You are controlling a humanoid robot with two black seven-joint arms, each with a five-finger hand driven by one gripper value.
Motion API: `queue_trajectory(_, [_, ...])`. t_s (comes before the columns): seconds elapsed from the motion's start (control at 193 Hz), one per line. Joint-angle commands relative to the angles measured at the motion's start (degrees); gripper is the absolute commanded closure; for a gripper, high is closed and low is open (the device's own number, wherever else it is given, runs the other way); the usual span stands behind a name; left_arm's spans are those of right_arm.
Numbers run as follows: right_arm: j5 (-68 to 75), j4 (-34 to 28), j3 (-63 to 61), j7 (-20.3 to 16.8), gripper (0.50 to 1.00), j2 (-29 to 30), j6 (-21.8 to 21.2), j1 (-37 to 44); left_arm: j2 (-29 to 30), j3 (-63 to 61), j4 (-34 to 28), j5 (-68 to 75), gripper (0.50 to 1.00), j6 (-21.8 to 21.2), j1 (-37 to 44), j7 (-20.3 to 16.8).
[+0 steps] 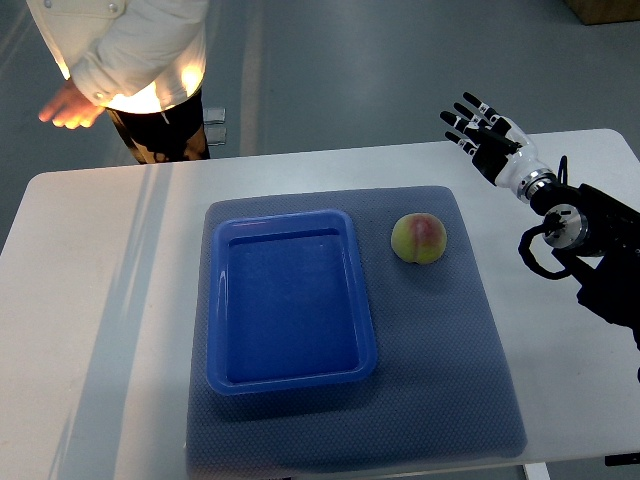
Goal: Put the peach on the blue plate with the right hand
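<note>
A yellow-green peach with a red blush lies on the grey mat, just right of the blue plate. The plate is a rectangular blue tray with nothing in it. My right hand hovers over the table's far right edge, up and to the right of the peach and well apart from it. Its fingers are spread and hold nothing. The black forearm comes in from the right edge. No left arm shows.
A grey mat covers the middle of the white table. A person in a white jacket stands beyond the far left edge, one hand lowered near the table corner.
</note>
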State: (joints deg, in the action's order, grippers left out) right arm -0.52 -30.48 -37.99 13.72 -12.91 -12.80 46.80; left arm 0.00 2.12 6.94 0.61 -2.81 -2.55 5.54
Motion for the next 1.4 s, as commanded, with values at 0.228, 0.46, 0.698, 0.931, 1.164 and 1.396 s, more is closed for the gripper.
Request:
queue_trajectory(0.228, [0.0, 0.0, 0.0, 0.2, 0.558, 0.2, 0.2, -0.3, 0.0, 0.1, 0.0, 0.0, 0.5, 0.0, 0.0, 0.0])
queue_trajectory(0.46, [0.0, 0.0, 0.1, 0.2, 0.56, 0.2, 0.5, -0.5, 0.0, 0.0, -0.1, 0.0, 0.5, 0.0, 0.0, 0.0])
queue_trajectory(0.698, [0.0, 0.1, 0.2, 0.2, 0.56, 0.1, 0.6, -0.5, 0.0, 0.0, -0.1, 0.0, 0.5, 0.0, 0.0, 0.0])
queue_trajectory(0.931, [0.0, 0.0, 0.0, 0.2, 0.56, 0.1, 0.6, -0.4, 0.0, 0.0, -0.1, 0.0, 0.5, 0.0, 0.0, 0.0])
queue_trajectory(1.164, [0.0, 0.0, 0.0, 0.2, 0.556, 0.1, 0.4, -0.6, 0.0, 0.1, -0.2, 0.0, 0.5, 0.0, 0.0, 0.0])
queue_trajectory(1.396, [0.3, -0.1, 0.0, 0.2, 0.556, 0.2, 0.3, -0.7, 0.0, 0.1, -0.1, 0.0, 0.5, 0.0, 0.0, 0.0])
